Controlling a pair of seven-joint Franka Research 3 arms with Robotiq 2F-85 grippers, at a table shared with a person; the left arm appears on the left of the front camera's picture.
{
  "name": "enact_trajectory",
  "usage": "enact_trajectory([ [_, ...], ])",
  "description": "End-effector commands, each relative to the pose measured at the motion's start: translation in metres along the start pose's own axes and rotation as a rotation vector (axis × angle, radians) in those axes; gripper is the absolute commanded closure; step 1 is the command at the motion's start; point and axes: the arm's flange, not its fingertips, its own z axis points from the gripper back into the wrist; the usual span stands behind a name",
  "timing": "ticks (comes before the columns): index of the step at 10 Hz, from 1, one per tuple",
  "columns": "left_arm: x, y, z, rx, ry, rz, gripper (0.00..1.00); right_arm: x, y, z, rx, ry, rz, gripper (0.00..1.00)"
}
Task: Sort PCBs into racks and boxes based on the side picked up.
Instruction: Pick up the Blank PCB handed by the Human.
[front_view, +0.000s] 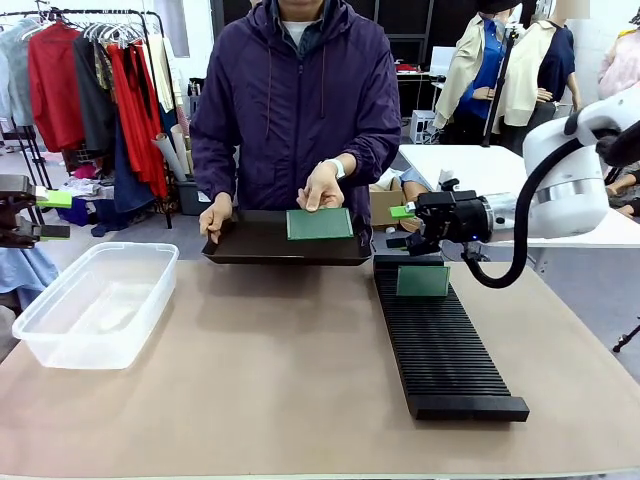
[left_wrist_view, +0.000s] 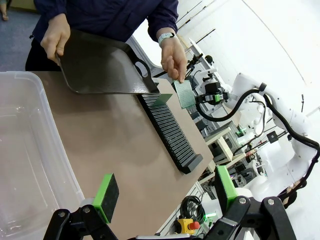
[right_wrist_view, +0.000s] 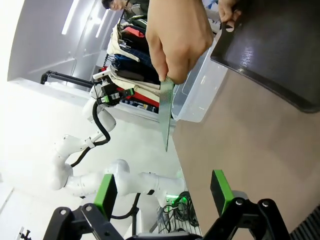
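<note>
Currently, PCB (front_view: 320, 223): lifted upright by hand (front_view: 323, 187), seemingly offered to right gripper (right_wrist_view: 163, 192), spread empty.
Left gripper (left_wrist_view: 165, 192): spread, idle.

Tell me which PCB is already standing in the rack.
The darker green PCB, upright in the slots at the far end of the black rack. The other, lighter PCB is held in the person's hand, clear of the rack.

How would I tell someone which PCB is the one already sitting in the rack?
Find the long black slotted rack on the robot's right side. At its far end, one green PCB stands on edge in the slots. The only other PCB is pinched in the person's hand over the dark tray.
</note>
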Motion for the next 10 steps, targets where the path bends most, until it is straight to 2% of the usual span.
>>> enact_trajectory([
  [1,-0.001,-0.001,0.001,-0.012,-0.006,0.0,0.0,0.017,-0.003,-0.011,-0.023,0.034,0.011,0.0],
  [6,-0.001,-0.001,0.001,-0.012,-0.006,0.0,0.0,0.045,-0.004,-0.038,-0.009,0.11,0.001,0.0],
  [10,-0.001,-0.001,0.001,-0.012,-0.006,0.0,0.0,0.059,-0.005,-0.057,0.012,0.1,0.054,0.0],
])
